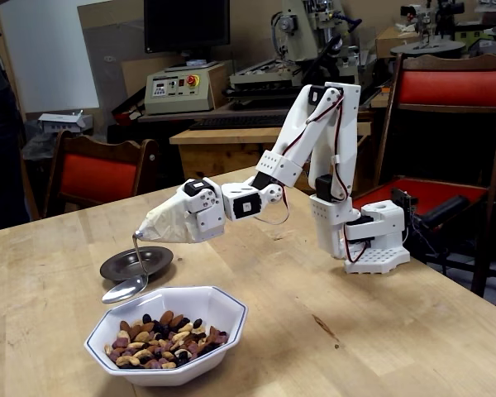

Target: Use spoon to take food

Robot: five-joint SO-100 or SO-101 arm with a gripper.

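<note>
Gripper (145, 235): reaching out low to the left in the fixed view, fingers wrapped in pale tape or cloth, clamped together on the top end of the spoon handle.
Spoon (126, 289): hanging straight down from the gripper tip, thin handle near vertical, oval bowl at the bottom turned to the left, shiny and looking empty.
Spoon height: held off the table, bowl of the spoon just above and just outside the left rim of the white dish, not touching the nuts.
Food (165, 339): below and to the right of the spoon, heaped in the white dish; almonds, cashews and dark raisins mixed, none on the spoon as far as can be seen.
White octagonal bowl (223, 318): directly beneath and right of the spoon, dark line round the rim, sitting flat on the table.
Dark saucer (136, 263): behind the spoon handle, flat on the table, handle crossing in front of it.
Arm (302, 157): white, folded up high then stretched down toward the spoon, base well off to the right.
Table (355, 331): pale wood, under everything.
Red chairs (95, 175): beyond the table, well behind the spoon.
</note>
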